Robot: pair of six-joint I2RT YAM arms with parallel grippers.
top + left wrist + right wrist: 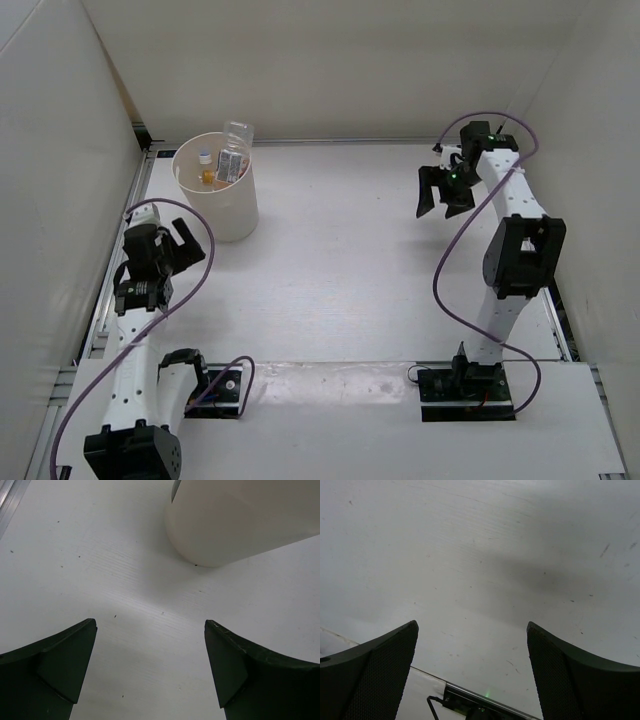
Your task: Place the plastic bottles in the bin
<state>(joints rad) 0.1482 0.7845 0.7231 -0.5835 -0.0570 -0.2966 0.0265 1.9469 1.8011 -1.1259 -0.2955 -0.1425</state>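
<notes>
Tabletop [350, 280] is plain white and fills most of the overhead view. Next biggest is the bin [228, 215], cream-white, standing upright in the far-left corner. Then the left gripper [188, 245], by the left edge just on the near side of the bin, fingers spread wide with nothing between them. Same deal for the right gripper [444, 200] near the far-right corner, spread wide and holding nothing. All the plastic bottles are inside the bin. The clear bottle [236, 140] pokes up past the far rim, and a white cap [205, 157] and the orange bottle [208, 177] sit lower down.
</notes>
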